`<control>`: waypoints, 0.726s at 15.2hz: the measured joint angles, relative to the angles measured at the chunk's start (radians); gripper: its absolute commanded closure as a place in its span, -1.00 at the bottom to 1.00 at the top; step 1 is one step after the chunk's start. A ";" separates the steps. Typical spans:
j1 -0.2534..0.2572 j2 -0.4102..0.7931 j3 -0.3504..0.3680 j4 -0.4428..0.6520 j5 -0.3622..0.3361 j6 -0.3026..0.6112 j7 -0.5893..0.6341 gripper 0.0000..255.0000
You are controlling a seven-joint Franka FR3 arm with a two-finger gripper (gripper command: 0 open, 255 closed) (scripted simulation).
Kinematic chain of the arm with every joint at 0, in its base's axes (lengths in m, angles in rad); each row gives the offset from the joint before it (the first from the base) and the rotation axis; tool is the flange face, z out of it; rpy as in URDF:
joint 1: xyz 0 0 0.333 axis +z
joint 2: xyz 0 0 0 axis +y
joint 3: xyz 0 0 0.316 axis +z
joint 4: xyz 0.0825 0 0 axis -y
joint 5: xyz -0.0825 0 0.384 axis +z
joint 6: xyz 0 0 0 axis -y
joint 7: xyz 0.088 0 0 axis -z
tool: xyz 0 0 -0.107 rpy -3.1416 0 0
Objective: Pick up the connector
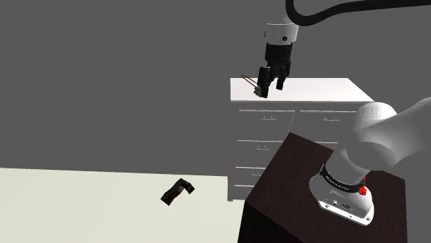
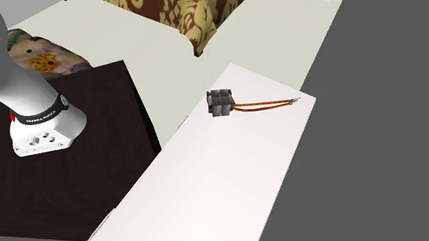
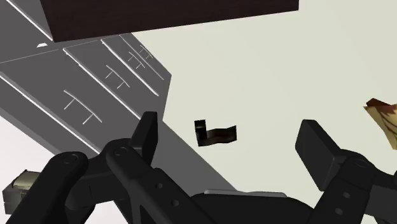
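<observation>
connector (image 2: 221,103) on the white dresser (image 2: 225,182) top, near one end: small dark-grey block with two orange wires (image 2: 265,105) trailing flat toward the edge by the grey wall. seen whole from above in the second exterior view.

in the shoulder view, thin wire ends (image 1: 247,78) sticking out at the left of the gripper (image 1: 271,88), block hidden behind the fingers. gripper hanging over the dresser top near its left end, pointing down, a little tilted. cannot tell from there whether touching top or connector.

from the wrist: fingers (image 3: 147,133) set wide apart, clasping nothing. between them, far below on the pale floor (image 3: 267,76), a dark bent piece (image 3: 215,133). same piece in the shoulder view at (image 1: 178,191), lying on the floor left of the dresser, well apart from it.

also from the wrist: drawer fronts with thin handles, dark stand (image 3: 172,16) beyond, and a grey block (image 3: 22,184) beside the gripper's body, outside the fingers. cannot tell whether that is the connector.

second exterior view adds the surroundings: dark brown stand just beside the dresser, white arm base (image 2: 40,125) on it, brown-and-yellow patterned sofa (image 2: 202,13) beyond on the floor. shoulder view gives the dresser front instead: rows of drawers, plain grey wall behind.
</observation>
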 measured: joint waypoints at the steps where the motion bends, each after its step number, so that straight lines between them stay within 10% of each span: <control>1: 0.000 0.000 0.000 0.000 0.000 0.000 0.000 -1.00; 11: -0.073 0.249 -0.109 0.078 -0.085 0.166 -0.106 -1.00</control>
